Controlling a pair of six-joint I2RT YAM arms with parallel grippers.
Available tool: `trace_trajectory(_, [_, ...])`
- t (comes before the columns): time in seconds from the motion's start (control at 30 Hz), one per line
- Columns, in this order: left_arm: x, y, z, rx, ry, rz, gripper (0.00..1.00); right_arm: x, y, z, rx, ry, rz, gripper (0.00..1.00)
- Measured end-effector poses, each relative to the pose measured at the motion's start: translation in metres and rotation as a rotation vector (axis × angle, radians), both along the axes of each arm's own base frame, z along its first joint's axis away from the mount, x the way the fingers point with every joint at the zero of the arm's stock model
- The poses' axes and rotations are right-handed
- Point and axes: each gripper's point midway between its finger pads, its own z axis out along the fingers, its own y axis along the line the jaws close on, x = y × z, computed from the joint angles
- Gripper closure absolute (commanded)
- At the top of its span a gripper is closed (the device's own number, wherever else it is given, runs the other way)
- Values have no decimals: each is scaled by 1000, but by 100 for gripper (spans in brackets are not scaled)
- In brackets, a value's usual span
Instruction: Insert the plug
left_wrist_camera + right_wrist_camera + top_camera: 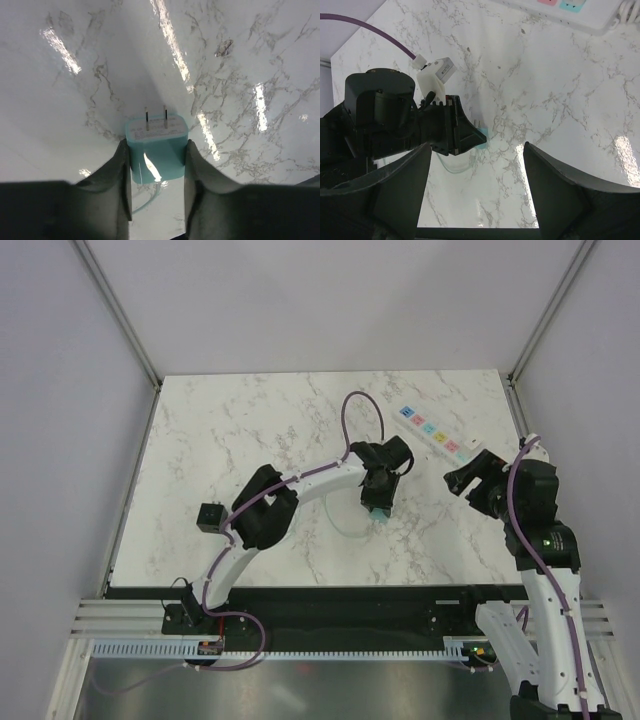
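My left gripper (377, 502) is shut on a teal plug (157, 150) with two metal prongs pointing away from the wrist, held low over the marble table (250, 430). The plug also shows in the right wrist view (482, 136), half hidden by the left fingers. Its thin pale-green cable (451, 167) trails on the table. A small matte black cube-shaped block (210, 516) sits at the table's left, apart from both grippers. The white power strip (440, 435) with coloured squares lies at the back right. My right gripper (462, 478) is open and empty, just in front of the strip.
The strip's near end shows at the top of the right wrist view (570, 12). Grey walls enclose the table on three sides. The left arm (270, 505) stretches across the table's middle. A black rail (320, 595) runs along the near edge.
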Motion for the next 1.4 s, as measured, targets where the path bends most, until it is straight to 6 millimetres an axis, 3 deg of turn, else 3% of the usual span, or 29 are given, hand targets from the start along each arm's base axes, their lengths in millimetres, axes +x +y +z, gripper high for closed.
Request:
trace_trajectory(0.07, [1,0,1,-9,11,7,98,2,0,-2,1,-3,1,18])
trace_trajectory(0.23, [-2,-4,5,-100,99,22,98,11,8,-22,36,17,33,17])
trace_trajectory(0.33, [-6,-5,26,-253,203,79,98,26,10,-30,58,52,26,17])
trace_trajectory(0.47, [8,-10,88,-554,257,186,98,56,18,-17,66,8,44,17])
trace_trajectory(0.63, [34,-4,183,-944,278,322,98,77,52,19,83,-129,145,17])
trace_trajectory(0.73, [38,-5,209,-1084,327,359,98,81,69,35,93,-203,184,19])
trace_trajectory(0.87, [36,-8,214,-1151,416,403,98,82,91,51,99,-288,239,24])
trace_trajectory(1.03, [34,-6,212,-1181,475,452,98,76,114,46,68,-322,282,25])
trace_trajectory(1.4, [38,1,196,-1186,521,545,98,69,131,33,-54,-333,270,38])
